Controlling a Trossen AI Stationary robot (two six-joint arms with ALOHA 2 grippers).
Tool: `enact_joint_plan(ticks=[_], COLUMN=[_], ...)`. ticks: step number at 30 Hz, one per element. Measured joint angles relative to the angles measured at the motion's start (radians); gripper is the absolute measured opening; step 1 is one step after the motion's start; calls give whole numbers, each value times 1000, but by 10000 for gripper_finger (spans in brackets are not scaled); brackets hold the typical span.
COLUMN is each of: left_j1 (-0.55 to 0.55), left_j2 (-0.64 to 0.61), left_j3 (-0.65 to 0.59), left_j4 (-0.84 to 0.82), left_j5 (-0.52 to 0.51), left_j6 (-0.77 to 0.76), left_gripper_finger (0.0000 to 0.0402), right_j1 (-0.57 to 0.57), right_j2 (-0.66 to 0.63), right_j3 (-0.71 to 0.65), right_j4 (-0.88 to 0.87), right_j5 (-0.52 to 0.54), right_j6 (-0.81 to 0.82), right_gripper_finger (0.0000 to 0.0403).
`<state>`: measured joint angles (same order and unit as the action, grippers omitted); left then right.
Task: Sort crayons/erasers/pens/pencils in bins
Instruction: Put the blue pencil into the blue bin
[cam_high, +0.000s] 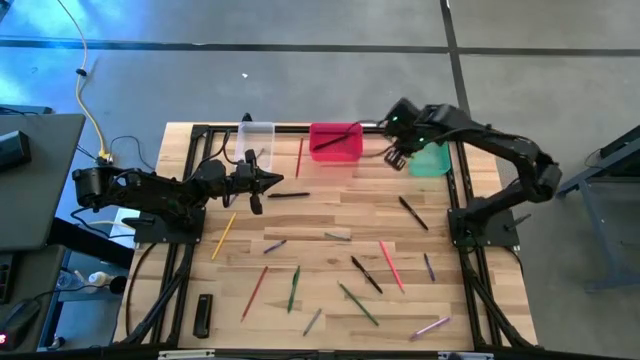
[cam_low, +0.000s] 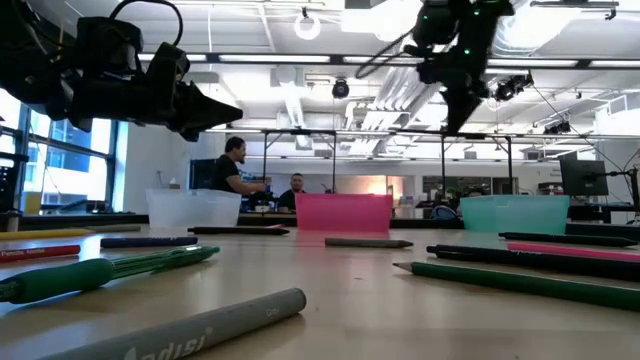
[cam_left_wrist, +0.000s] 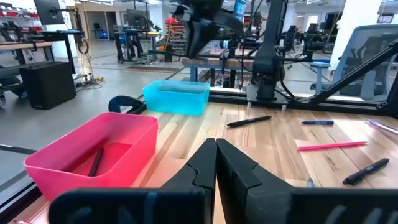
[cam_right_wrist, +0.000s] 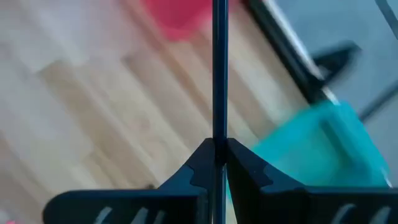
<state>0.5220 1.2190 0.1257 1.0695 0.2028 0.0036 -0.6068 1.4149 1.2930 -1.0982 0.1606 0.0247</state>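
Three bins stand along the table's far edge: clear, pink-red with a black stick in it, and green. Several sticks lie loose on the wood, among them a yellow one, a black one and a pink one. My right gripper hovers above the table between the pink-red and green bins, shut on a thin dark stick. My left gripper is shut and empty, raised above the table just in front of the clear bin. My right gripper pinches the thin dark stick between its two fingers. The stick lies crosswise to the fingers. It is lifted clear of the table. The fingers come from above, slanting down.
A red stick lies between the clear and pink-red bins and a black one near my left gripper. A flat black bar lies at the near left. People sit in the room behind the table.
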Motion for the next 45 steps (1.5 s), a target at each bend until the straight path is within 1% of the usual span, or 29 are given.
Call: enact_joint_plan(ticks=[3,5,8,13,16,25,36,39,41,45], left_j1=[0,0,0,0,0,1,1,1,1,1], left_j2=[0,0,0,0,0,0,0,0,0,0], left_j3=[0,0,0,0,0,0,0,0,0,0], left_j4=[-3,-4,-12,-19,-18,-18,-18,-18,-18,-18], left_j5=[0,0,0,-1,-2,-4,-4,-4,-4,-4], left_j6=[0,0,0,0,0,0,0,-1,-9,-12], left_gripper_finger=[0,0,0,0,0,0,0,0,0,0], right_j1=[-88,-155,-268,-419,-433,-425,-383,-367,-358,-336], right_j2=[-10,-10,-9,-6,-2,6,6,11,20,64], right_j3=[0,-23,-107,-269,-285,-294,-294,-294,-294,-294], right_j4=[-42,-33,1,149,225,223,157,133,124,145], right_j5=[5,17,19,-1,-30,-34,-7,26,44,47], right_j6=[37,42,38,-9,-7,26,257,351,413,500], right_gripper_finger=[20,20,20,20,20,20,20,20,20,20])
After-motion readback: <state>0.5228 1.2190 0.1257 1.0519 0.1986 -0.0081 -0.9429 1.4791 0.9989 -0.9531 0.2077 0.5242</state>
